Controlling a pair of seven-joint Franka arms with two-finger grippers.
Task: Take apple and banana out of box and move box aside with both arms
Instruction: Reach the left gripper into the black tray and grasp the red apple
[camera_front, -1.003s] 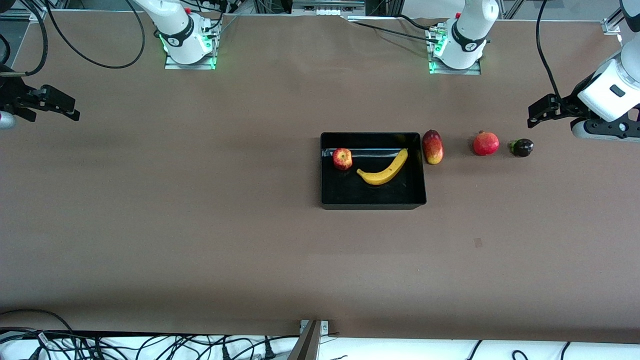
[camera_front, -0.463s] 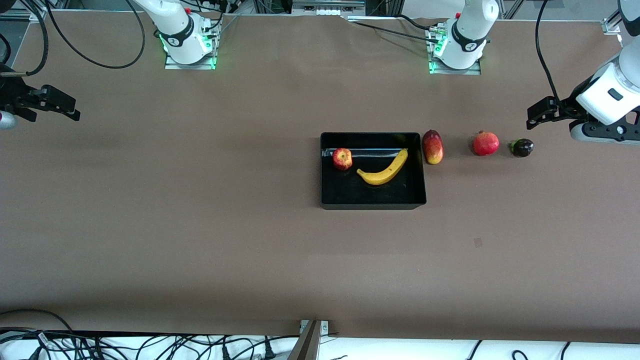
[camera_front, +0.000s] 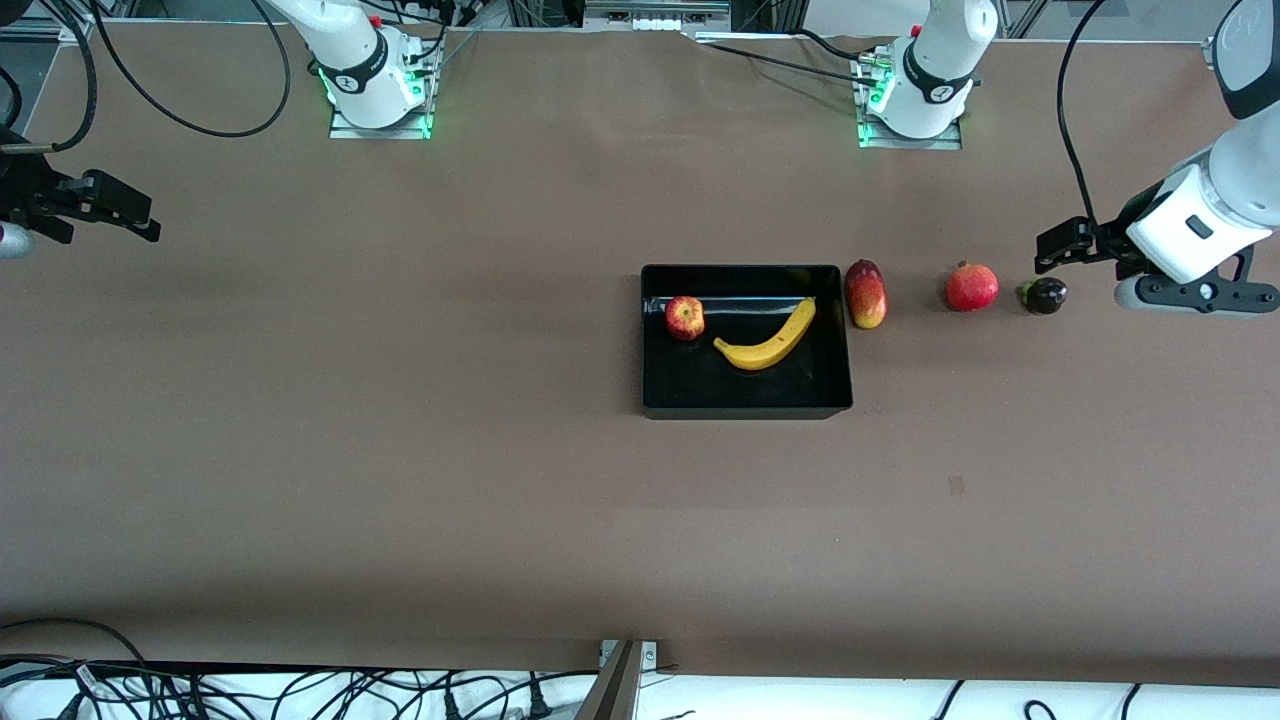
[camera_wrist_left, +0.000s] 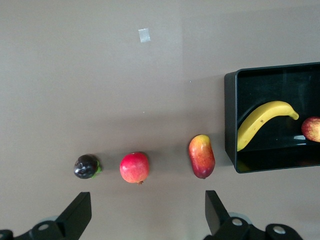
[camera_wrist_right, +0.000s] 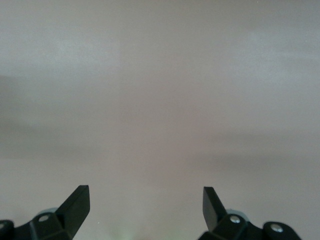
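Note:
The black box (camera_front: 746, 404) sits mid-table with the red apple (camera_front: 685, 317) and the yellow banana (camera_front: 768, 340) lying inside it. The left wrist view shows the box (camera_wrist_left: 230, 120), the banana (camera_wrist_left: 260, 122) and part of the apple (camera_wrist_left: 312, 129). My left gripper (camera_front: 1060, 246) is open and empty, in the air at the left arm's end of the table, beside a dark purple fruit (camera_front: 1044, 295). In its wrist view the left gripper (camera_wrist_left: 147, 212) has its jaws wide apart. My right gripper (camera_front: 125, 212) is open and empty at the right arm's end, over bare table (camera_wrist_right: 160, 100).
A red-yellow mango-like fruit (camera_front: 865, 293) lies just outside the box wall toward the left arm's end. A pomegranate (camera_front: 972, 287) and the dark purple fruit follow in a row. They show in the left wrist view: mango-like fruit (camera_wrist_left: 201, 156), pomegranate (camera_wrist_left: 134, 167), purple fruit (camera_wrist_left: 87, 166).
My left gripper has moved toward the middle of the table and a little lower, nearing the dark purple fruit. The right arm and the fruits in the box have not moved.

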